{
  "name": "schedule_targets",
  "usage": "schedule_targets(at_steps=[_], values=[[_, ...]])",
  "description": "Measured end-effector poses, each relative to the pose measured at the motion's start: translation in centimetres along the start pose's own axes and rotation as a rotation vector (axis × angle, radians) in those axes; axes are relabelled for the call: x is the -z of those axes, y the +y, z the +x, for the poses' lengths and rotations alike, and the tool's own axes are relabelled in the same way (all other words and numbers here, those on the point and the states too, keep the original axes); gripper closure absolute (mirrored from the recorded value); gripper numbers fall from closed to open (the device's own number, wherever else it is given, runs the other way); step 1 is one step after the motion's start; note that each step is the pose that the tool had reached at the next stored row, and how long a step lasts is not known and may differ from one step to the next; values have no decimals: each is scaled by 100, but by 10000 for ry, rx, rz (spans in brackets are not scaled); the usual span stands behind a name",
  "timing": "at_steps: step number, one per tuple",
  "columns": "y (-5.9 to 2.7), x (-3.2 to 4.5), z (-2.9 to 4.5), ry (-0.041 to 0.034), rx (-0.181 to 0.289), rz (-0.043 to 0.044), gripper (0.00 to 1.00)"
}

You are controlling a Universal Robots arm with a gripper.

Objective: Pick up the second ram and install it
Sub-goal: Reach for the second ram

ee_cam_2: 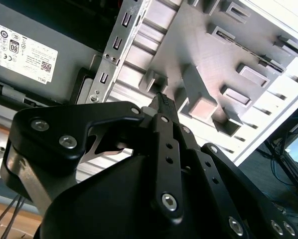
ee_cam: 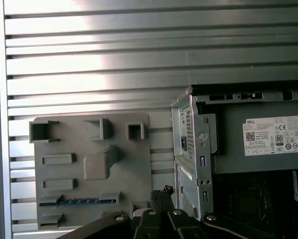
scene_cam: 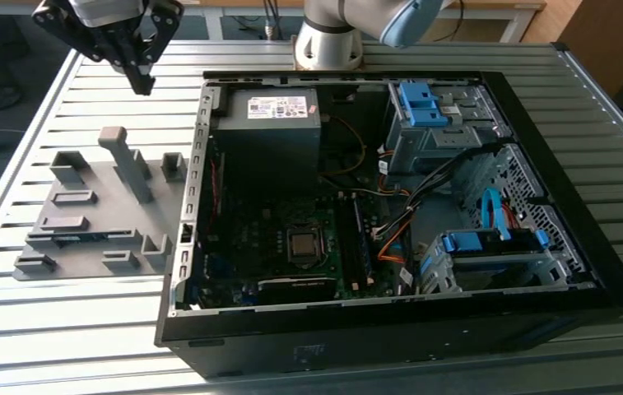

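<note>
Over slatted metal table [scene_cam: 70, 329], black hand [scene_cam: 141, 82] is hovering, fingers pressed together, empty.
Thin dark ram stick [ee_cam: 76, 201] sitting in grey plastic holder [ee_cam: 129, 164].

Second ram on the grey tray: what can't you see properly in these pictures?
Second ram: first wrist view, sunk edge-on in the holder plate; chips and label too small.
Motherboard slots: exterior view, too dark to tell which are filled.
Gripper: exterior view, upper body cut off by the top edge.
Computer case: second wrist view, mostly hidden behind the gripper.
</note>
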State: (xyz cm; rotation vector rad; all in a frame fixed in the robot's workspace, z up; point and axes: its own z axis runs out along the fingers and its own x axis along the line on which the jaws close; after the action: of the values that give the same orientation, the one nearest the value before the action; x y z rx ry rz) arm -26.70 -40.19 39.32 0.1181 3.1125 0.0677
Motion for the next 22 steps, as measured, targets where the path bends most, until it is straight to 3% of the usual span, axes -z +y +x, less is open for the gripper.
schedule_targets(at_steps=[2, 7, 22], values=[[-7, 1, 16, 0, 0, 0, 89], [-19, 4, 143, -1, 1, 0, 89], [-24, 6, 221, 0, 1, 1, 89]])
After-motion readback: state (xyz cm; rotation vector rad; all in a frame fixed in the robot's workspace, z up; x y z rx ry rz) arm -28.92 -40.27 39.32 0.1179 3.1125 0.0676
